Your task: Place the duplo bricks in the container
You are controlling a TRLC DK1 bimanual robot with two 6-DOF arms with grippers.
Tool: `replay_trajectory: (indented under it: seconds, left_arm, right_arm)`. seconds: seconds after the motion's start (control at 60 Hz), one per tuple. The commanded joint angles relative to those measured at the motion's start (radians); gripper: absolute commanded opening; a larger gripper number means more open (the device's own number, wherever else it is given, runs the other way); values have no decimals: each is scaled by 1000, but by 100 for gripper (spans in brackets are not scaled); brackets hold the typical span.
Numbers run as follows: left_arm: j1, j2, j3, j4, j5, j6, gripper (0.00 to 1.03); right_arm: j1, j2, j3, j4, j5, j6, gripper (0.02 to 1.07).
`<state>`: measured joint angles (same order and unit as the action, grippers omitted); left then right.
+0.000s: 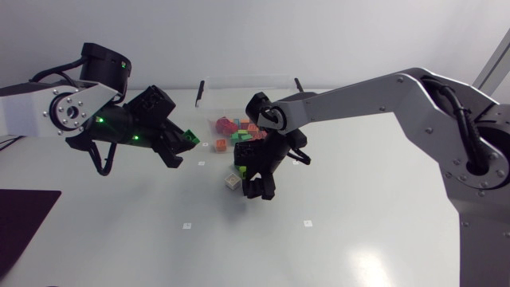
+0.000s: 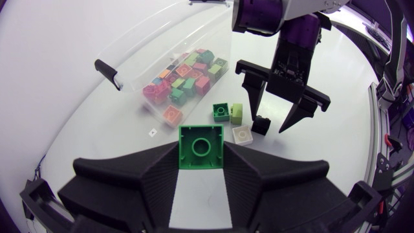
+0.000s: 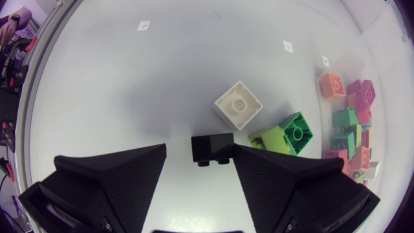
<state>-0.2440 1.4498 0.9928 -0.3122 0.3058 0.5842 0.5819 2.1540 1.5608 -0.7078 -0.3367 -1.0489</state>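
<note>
One green brick (image 2: 201, 145) is clamped in the left hand (image 2: 201, 154); the right hand (image 3: 200, 154) gapes over a black brick (image 3: 212, 147): probably light, rigid, slick, best pinched across flat walls.

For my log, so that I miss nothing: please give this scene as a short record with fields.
left gripper: shut on green brick, short of the container
right gripper: open, either side of black brick on the table
loose beside it: white brick, light green brick, dark green brick
container: many bricks already inside
</note>
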Motion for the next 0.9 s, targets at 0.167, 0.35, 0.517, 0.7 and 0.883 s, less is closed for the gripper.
replay_trajectory:
  seconds: [0.167,0.35,0.517,0.7,0.883]
  left_arm:
    - [5,-16,38,7,9,14,28]
    - [-1,1,83,7,10,8,28]
    - [-11,41,150,5,15,-12,28]
    - [-15,147,280,5,33,-60,28]
    - [-11,259,391,45,35,-121,28]
  right_arm:
    - [18,21,-4,-9,2,-20,49]
    - [21,0,-30,-5,4,-14,23]
    - [18,-68,-99,5,4,-13,13]
    - [-14,-189,-154,7,1,-2,13]
    - [-53,-279,-176,10,-16,13,13]
